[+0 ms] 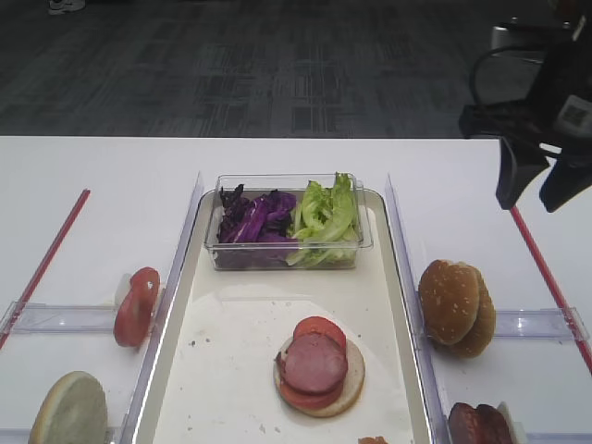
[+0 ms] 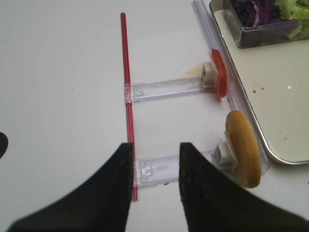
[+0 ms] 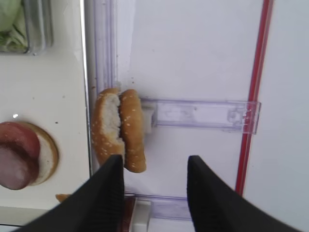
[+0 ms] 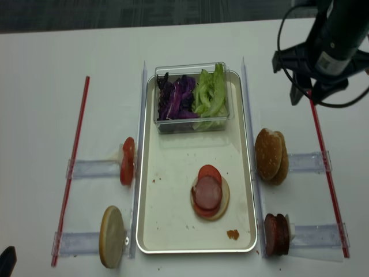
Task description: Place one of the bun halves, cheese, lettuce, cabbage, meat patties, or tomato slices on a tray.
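White tabletop (image 4: 46, 69) fills both high views, with dark carpet beyond its far edge. At the centre lies the tray (image 4: 173, 231), long axis running near to far, with scattered crumbs and a small orange scrap near its near right corner.

Contents of the tray:
- At the far end, a clear plastic tub (image 1: 287, 259) holds the cabbage (image 1: 254, 220) on the left and the lettuce (image 1: 324, 213) on the right.
- Toward the near end, a stack rests on a pale bun half (image 4: 222, 202): one meat patty (image 4: 207, 192) on top, with a tomato slice (image 4: 210, 171) showing at its far edge. More red shows under the near edge; what it is cannot be resolved.

Clear plastic racks flank the tray. On the left, tomato slices (image 4: 127, 160) stand on edge; how many cannot be told. Nearer, a pale bun half (image 4: 111, 236) stands on edge. On the right, two seeded bun tops (image 4: 271, 154) stand together, and nearer, the dark patties (image 4: 275, 234) are cut off at the frame edge in one high view.

The right gripper (image 3: 154, 193) hangs above the table, to the right of the seeded tops, which show just above its left finger in the wrist view. Its jaws stand partly apart with nothing between them. In the high views its dark body and fingers are visible at the far right.

The left gripper (image 2: 154, 179) hangs over the bare table near a red strip (image 2: 126, 87), jaws apart and holding nothing. In the high views only a dark sliver shows at the near left corner.
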Action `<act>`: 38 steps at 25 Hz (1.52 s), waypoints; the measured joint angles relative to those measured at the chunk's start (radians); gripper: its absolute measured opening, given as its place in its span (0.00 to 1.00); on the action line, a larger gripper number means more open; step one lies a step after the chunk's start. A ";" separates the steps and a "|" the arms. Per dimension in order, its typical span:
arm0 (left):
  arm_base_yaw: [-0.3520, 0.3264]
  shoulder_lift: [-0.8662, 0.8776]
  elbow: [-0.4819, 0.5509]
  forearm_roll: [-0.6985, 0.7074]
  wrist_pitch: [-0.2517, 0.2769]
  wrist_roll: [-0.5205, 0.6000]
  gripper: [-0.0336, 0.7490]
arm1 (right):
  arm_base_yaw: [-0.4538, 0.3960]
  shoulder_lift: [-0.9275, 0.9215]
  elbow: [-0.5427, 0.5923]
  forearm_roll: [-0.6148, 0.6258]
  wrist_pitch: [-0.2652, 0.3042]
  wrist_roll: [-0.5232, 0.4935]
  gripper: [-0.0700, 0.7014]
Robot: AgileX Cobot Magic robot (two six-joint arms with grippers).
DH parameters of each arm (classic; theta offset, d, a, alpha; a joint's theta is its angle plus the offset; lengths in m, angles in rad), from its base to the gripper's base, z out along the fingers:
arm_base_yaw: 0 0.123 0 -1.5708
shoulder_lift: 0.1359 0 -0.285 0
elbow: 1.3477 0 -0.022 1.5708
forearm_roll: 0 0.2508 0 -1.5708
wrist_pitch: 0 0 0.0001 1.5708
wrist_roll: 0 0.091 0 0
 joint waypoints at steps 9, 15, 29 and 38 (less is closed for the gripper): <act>0.000 0.000 0.000 0.000 0.000 0.000 0.33 | -0.079 -0.094 0.070 -0.024 0.004 -0.054 0.53; 0.000 0.000 0.000 0.000 0.000 0.000 0.33 | -0.079 -0.133 0.123 -0.026 0.004 -0.088 0.53; 0.000 0.000 0.000 0.000 0.000 0.000 0.33 | -0.079 -0.435 0.349 -0.048 0.004 -0.095 0.53; 0.000 0.000 0.000 0.000 0.000 0.000 0.33 | -0.079 -0.713 0.489 -0.043 0.015 -0.099 0.53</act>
